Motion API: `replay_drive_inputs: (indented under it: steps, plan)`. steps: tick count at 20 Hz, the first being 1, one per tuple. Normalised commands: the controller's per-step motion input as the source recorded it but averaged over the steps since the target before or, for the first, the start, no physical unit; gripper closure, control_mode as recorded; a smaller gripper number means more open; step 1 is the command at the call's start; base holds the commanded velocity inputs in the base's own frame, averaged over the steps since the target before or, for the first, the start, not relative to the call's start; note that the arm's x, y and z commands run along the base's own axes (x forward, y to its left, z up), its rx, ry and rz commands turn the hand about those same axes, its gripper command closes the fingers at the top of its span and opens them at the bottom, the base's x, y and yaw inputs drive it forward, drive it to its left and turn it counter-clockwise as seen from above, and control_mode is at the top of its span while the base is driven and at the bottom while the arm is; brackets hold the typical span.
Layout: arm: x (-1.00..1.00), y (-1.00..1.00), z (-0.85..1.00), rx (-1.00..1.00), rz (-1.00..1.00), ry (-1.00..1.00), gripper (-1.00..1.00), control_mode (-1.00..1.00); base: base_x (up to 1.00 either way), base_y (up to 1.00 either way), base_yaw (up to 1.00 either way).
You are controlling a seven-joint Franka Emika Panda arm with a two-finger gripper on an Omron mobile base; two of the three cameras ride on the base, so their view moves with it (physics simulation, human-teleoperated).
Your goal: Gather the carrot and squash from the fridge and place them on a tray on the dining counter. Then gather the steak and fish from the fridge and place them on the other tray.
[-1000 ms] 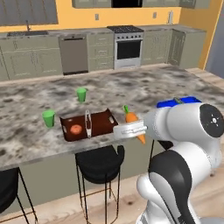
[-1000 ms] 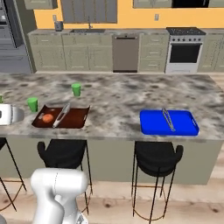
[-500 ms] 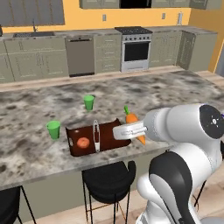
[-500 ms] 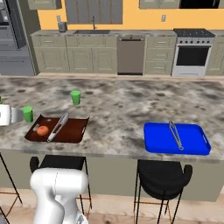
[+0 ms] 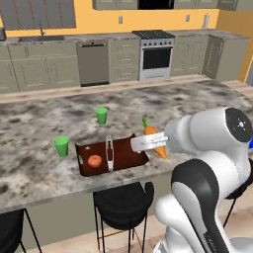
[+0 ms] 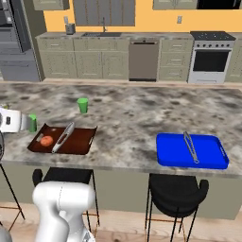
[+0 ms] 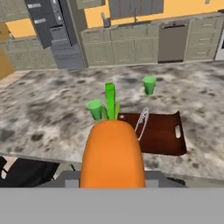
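Closer now, since the base has rolled toward the brown tray. Nearest, the end effector pinches the carrot — tip toward the robot, greens pointing away. An orange item, possibly the squash, lies in that tray; beyond, the blue tray awaits steak and fish.

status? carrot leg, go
Gripper shut on carrot, carried beside the brown tray. Tray holds tongs and an orange round item; its right end looks free. Two green cups behind, off the path.
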Motion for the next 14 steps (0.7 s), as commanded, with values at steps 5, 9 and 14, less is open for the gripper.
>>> replay_drive_inputs:
  steps: [5, 9, 14]
  plan:
    - [0.85, -0.36, 0.00, 0.03, 0.00, 0.34, 1.00, -1.00, 0.00, 0.00, 0.00]
    - [0.38, -0.11, -0.07, -0.01, -0.04, 0.20, 1.00, -1.00, 0.00, 0.00, 0.00]
    - [0.41, 0.07, -0.43, -0.02, -0.15, 0.20, 1.00, -1.00, 0.00, 0.00, 0.00]
